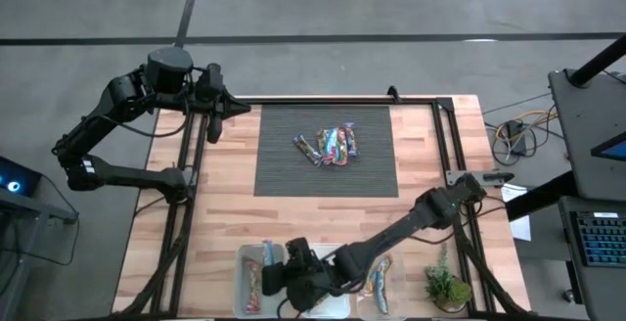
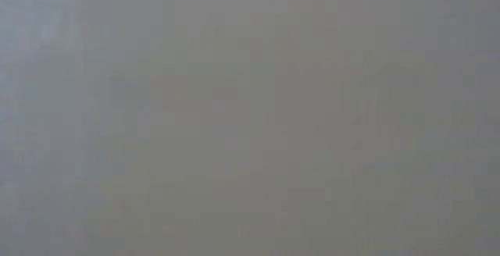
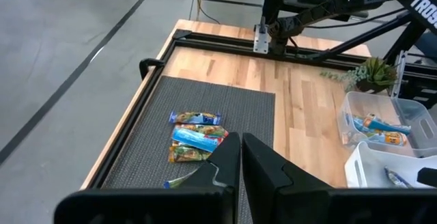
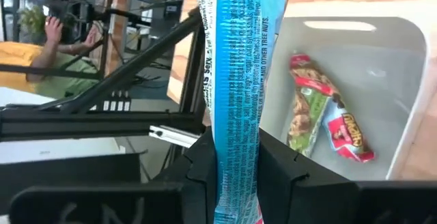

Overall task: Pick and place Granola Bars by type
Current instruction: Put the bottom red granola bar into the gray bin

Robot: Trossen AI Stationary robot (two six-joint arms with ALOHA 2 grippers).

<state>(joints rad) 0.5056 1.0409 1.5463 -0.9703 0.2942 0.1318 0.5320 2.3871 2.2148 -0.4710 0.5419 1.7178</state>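
Several granola bars lie in a loose pile on the dark mat at the middle of the table; the left wrist view shows the same bars. My right gripper is over the clear bins at the near edge and is shut on a blue-wrapped granola bar. The bin below it holds red and green bars. My left gripper waits shut and empty at the far left corner. The low view shows only flat grey. My right gripper pinches the blue-wrapped bar between its two fingers, which press on the wrapper's flat faces near one end. The rest of the bar sticks out past the fingertips. The bar is lifted clear, above the bin's far-right side.
Clear bins stand in a row along the near edge, the left one and the right one holding bars. A small potted plant is at the near right. A black frame rail borders the table. A person sits beyond the table.
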